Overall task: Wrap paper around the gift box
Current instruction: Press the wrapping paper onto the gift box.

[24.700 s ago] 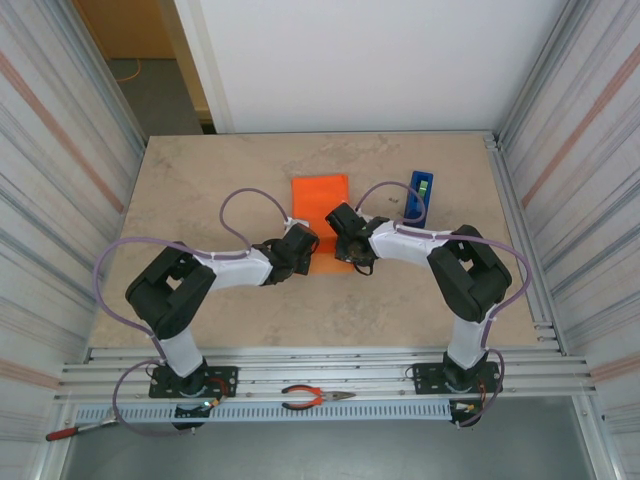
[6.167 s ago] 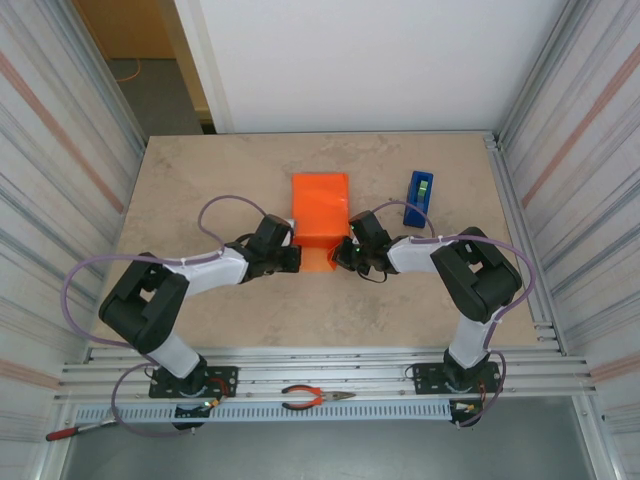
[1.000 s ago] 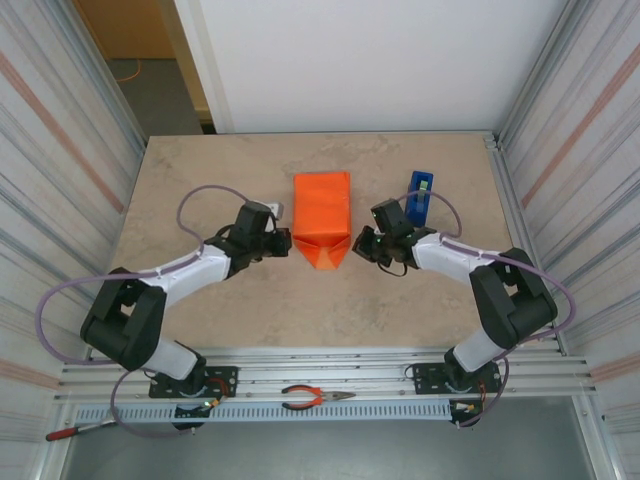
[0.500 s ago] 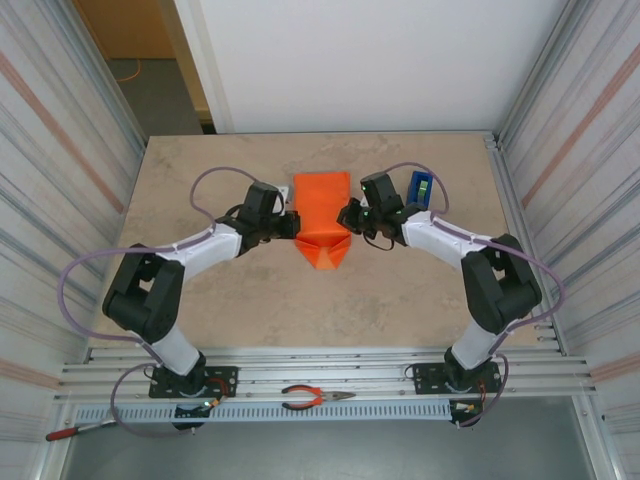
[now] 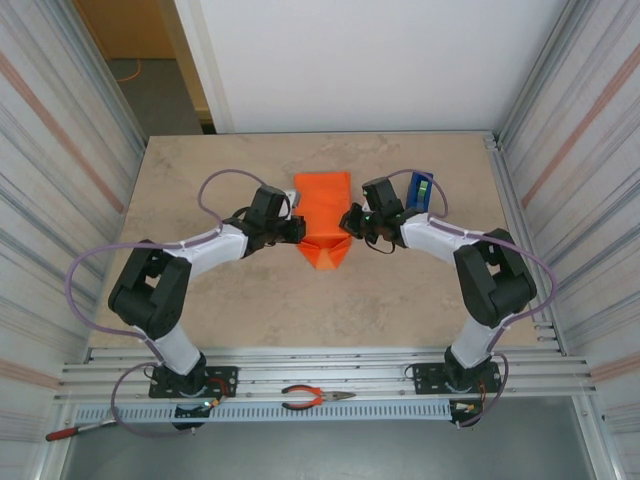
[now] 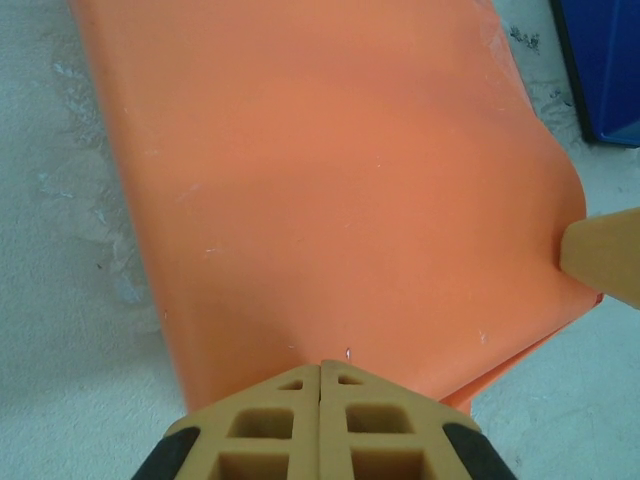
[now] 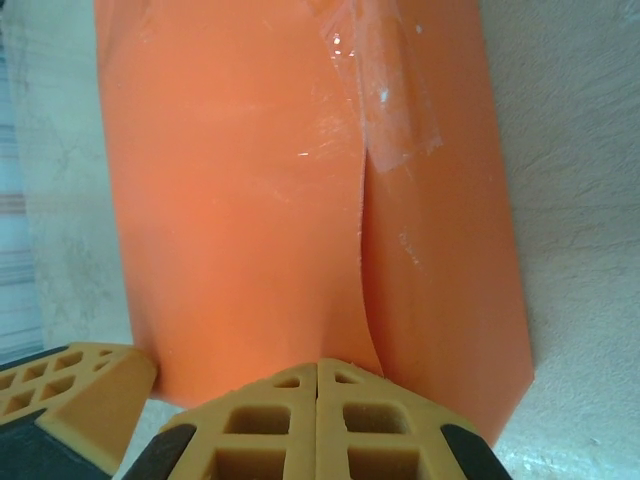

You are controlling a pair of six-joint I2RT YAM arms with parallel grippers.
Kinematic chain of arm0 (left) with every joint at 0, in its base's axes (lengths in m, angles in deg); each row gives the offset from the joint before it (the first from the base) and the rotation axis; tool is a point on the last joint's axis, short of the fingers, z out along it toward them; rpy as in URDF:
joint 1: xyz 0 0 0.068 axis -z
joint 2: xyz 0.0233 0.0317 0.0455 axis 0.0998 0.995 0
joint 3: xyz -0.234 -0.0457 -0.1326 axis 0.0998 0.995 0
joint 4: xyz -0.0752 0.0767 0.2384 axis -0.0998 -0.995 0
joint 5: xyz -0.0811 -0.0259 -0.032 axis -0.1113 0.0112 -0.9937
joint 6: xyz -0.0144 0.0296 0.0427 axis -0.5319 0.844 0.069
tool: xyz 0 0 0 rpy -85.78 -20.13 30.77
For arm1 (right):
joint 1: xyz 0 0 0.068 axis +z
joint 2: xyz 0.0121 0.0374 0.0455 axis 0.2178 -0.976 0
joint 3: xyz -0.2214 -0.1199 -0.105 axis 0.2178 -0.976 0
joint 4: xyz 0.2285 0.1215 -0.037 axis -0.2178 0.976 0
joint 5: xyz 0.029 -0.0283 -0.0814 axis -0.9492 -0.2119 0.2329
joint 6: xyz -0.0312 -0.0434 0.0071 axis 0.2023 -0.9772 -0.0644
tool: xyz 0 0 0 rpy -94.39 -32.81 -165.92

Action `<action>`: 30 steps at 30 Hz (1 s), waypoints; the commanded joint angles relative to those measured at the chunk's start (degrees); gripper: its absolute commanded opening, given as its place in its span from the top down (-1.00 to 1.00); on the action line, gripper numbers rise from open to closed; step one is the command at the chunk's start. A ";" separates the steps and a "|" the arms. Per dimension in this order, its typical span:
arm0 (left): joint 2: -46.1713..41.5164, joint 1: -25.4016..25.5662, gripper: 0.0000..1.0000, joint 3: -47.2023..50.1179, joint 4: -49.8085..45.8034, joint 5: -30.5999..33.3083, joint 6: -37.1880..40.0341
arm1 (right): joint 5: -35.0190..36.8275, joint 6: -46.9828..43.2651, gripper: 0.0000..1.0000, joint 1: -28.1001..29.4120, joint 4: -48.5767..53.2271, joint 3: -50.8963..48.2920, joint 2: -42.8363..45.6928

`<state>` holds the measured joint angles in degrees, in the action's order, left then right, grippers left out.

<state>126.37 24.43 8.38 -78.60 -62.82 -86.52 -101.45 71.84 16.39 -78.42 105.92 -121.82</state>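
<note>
Left hand (image 5: 298, 229) has its two fingers pressed flat together with nothing visible between them, and its closed tip rests against the left side of the paper (image 5: 322, 205), close to the parcel's near end. Right hand (image 5: 345, 222) mirrors it on the opposite side, jaws likewise together and empty, tip touching the paper's right side. In the left wrist view the left hand (image 6: 320, 368) meets the edge of the orange sheet, and the right hand's tan tip (image 6: 605, 258) pokes in from the far side, pushing against the paper. The right wrist view shows the right hand (image 7: 318, 365) at the paper's edge, with the left hand (image 7: 70, 385) at the lower left beside the sheet. The paper forms a long, low parcel lying in the far half of the table (image 5: 250, 300), about midway between the left and right edges, its length running from far to near. The gift box is covered by the paper, so its own surface cannot be made out. A seam runs along the top of the paper, held by a strip of clear tape (image 7: 395, 110). The near end is folded into a triangular flap (image 5: 326, 255) pointing at the table's near edge. A blue tape dispenser (image 5: 420, 195) stands just right of the parcel, near the right arm.
</note>
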 commanded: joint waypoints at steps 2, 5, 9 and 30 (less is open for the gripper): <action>1.05 0.54 0.87 -1.56 -0.47 -0.31 1.19 | -0.78 -0.59 1.00 1.67 1.01 -0.28 4.07; 1.02 0.59 0.87 -1.43 -0.44 -0.14 1.32 | -0.42 -0.42 1.00 2.39 0.59 -0.80 3.37; 1.21 0.60 0.87 -1.65 -0.54 -0.15 1.19 | 0.06 -0.06 1.00 2.33 -0.30 -0.66 0.51; -2.05 -9.54 0.07 -2.25 0.74 -9.40 -3.09 | -3.20 -3.04 1.00 -8.81 5.29 1.44 2.29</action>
<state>123.27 14.96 7.64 -78.88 -67.47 -88.99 -103.98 70.07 9.50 -76.45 105.59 -118.28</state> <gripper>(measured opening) 0.448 0.061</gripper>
